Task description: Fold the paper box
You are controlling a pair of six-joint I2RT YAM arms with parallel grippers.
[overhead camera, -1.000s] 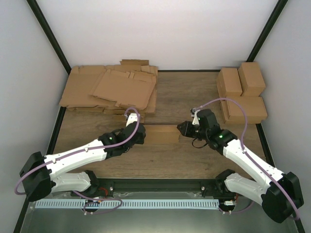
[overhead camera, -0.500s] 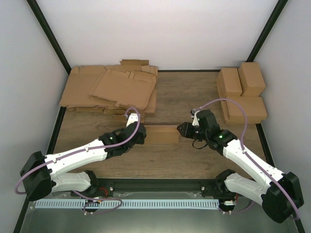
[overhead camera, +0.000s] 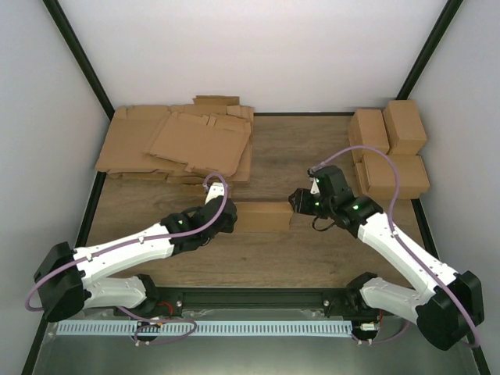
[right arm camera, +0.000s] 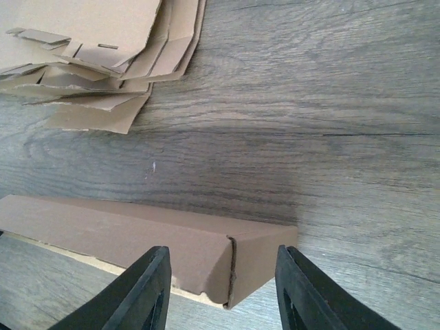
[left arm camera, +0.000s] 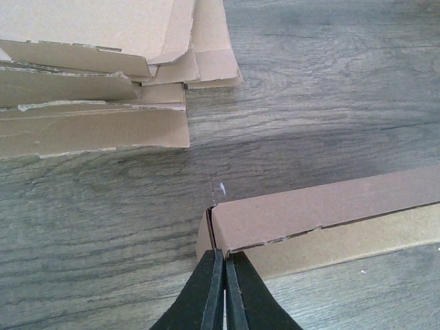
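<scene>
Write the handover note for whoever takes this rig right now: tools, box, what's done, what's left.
Left tool: shut, pinching the left end of the paper box.
Right tool: open, jaws either side of the box's right end, not gripping.
Box: held up above the table between the arms.
Done: body folded into an oblong; right end looks closed.
Left: probably the left end flap and the long seam, which looks slightly open.
</scene>
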